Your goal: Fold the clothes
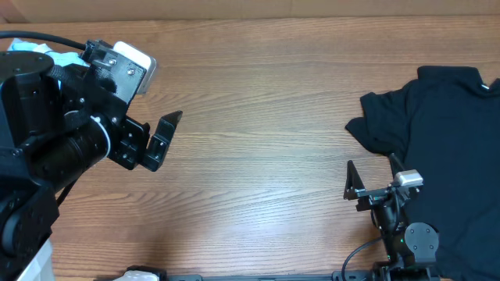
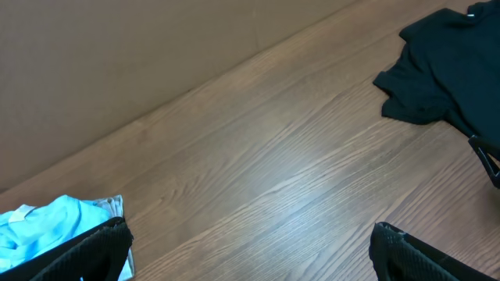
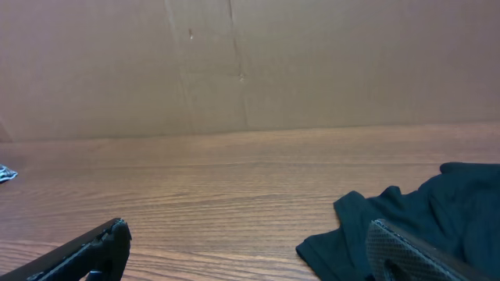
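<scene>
While nothing was gripped, left hand [image 1: 160,140] and right hand [image 1: 355,191] stood wide open over surface [image 1: 258,117]; black T-shirt [image 1: 445,133] lay crumpled just beside right hand, sky-blue garment [image 2: 39,226] behind left hand, both seemingly awaiting folding.

the work surface was a table [image 1: 258,101] with a mid-brown wood-grain finish, the grain running side to side in the overhead view, and the same surface appeared in the left wrist view [image 2: 273,172] and the right wrist view [image 3: 195,195]. a plain tan wall [image 3: 312,62] stood upright along the far edge of the table, with vertical seams visible in the right wrist view. a white item [image 1: 141,274] lay cut off at the bottom edge of the overhead view, and a small pale object [image 3: 6,173] sat at the left edge of the right wrist view, both too small to identify.
</scene>
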Available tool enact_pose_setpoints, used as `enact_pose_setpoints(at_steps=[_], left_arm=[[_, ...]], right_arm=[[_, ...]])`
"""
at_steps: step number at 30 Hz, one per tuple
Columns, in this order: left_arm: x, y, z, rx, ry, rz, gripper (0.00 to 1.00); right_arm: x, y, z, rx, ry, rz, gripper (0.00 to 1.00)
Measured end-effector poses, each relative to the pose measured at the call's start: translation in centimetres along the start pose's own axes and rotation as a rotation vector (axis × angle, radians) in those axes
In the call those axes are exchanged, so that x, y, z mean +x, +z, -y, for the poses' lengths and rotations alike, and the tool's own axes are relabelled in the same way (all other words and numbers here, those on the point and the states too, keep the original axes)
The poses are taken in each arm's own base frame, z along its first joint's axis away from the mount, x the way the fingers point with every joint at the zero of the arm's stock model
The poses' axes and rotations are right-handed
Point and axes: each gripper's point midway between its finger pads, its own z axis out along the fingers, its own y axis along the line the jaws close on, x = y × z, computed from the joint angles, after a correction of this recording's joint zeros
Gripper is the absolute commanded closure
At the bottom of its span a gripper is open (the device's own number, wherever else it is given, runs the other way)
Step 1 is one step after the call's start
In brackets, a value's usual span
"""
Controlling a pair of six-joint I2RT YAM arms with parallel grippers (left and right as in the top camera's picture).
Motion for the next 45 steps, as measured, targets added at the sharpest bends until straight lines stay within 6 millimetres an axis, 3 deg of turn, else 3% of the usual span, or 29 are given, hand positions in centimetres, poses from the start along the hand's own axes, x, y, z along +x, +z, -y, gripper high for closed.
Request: enact_pose_setpoints(at_steps=[25, 30, 38, 45], left_arm=[[0.0, 0.0, -0.1, -0.008, 0.000, -0.003, 0.00], [0.0, -0.1, -2.0, -0.108, 0.001, -0.008, 0.00], [-0.4, -1.5, -6.1, -0.267, -0.057, 0.141, 0.00], [1.8, -2.0, -6.6, -0.380, -0.020, 0.361, 0.00]], right_arm=[[0.0, 0.0, 0.0, 0.000, 0.000, -0.001, 0.00], [0.0, 0.0, 0.0, 0.000, 0.000, -0.001, 0.00], [0.0, 0.0, 0.0, 0.000, 0.000, 0.000, 0.00], [0.0, 0.0, 0.0, 0.000, 0.000, -0.001, 0.00]])
